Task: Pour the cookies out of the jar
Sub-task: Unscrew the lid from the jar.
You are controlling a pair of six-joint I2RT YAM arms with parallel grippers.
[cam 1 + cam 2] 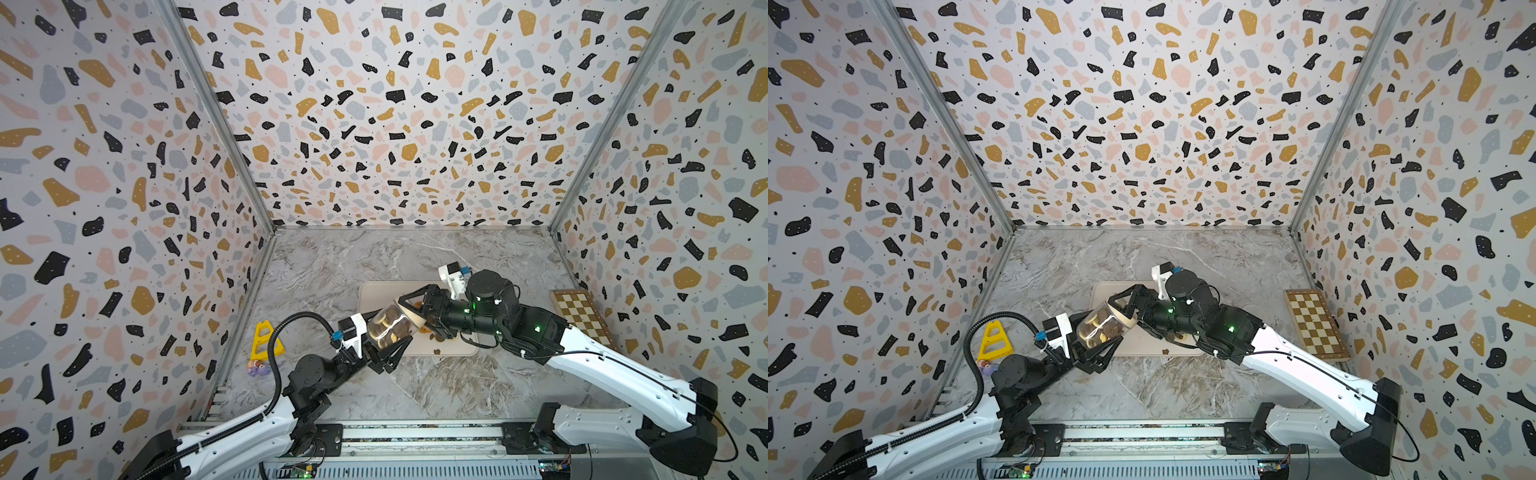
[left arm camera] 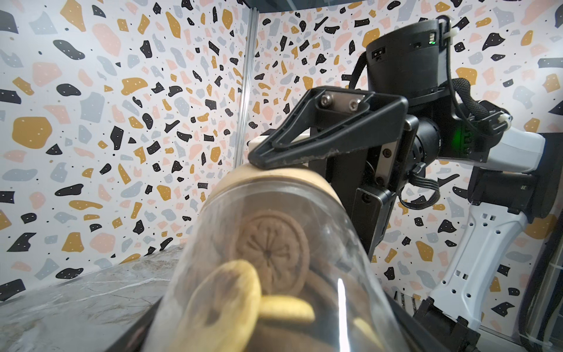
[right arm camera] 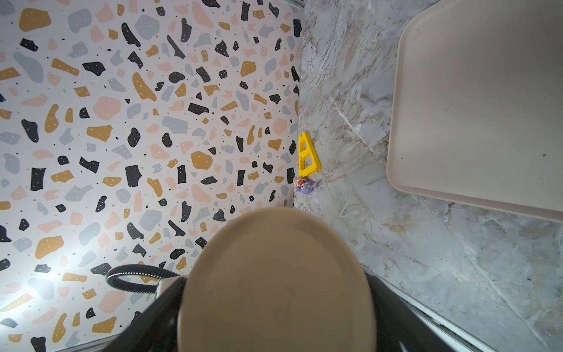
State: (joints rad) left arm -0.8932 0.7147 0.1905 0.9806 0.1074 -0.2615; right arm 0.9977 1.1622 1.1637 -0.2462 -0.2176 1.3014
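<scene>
**Clear jar held on its side, lid gripped**

The jar [image 1: 388,330] is a smooth, clear cylinder, glossy with a bright streak of glare. It lies tilted on its side in the air. The left jaws are closed around its lower body, black fingers pressing the wall from both sides. Over its mouth sits a round, matt beige lid [image 1: 412,312], flat-faced with a softly rounded edge. The right jaws are clamped across that lid from the opposite side, so the two sets of jaws face each other with the jar between them. The lid looks seated on the mouth, though the seam is blurred in the left wrist view.

The cookies [image 2: 274,253] are packed inside the jar, just beyond the left jaws. They are small discs: one brown with a pressed wheel pattern, others pale yellow with dark centres.

Beneath the right jaws lies a shallow cream tray [image 1: 374,291] with rounded corners, set on the grey, veined marble desk [image 1: 332,266]. A few small brown pieces [image 1: 437,351] rest on the tray.
</scene>
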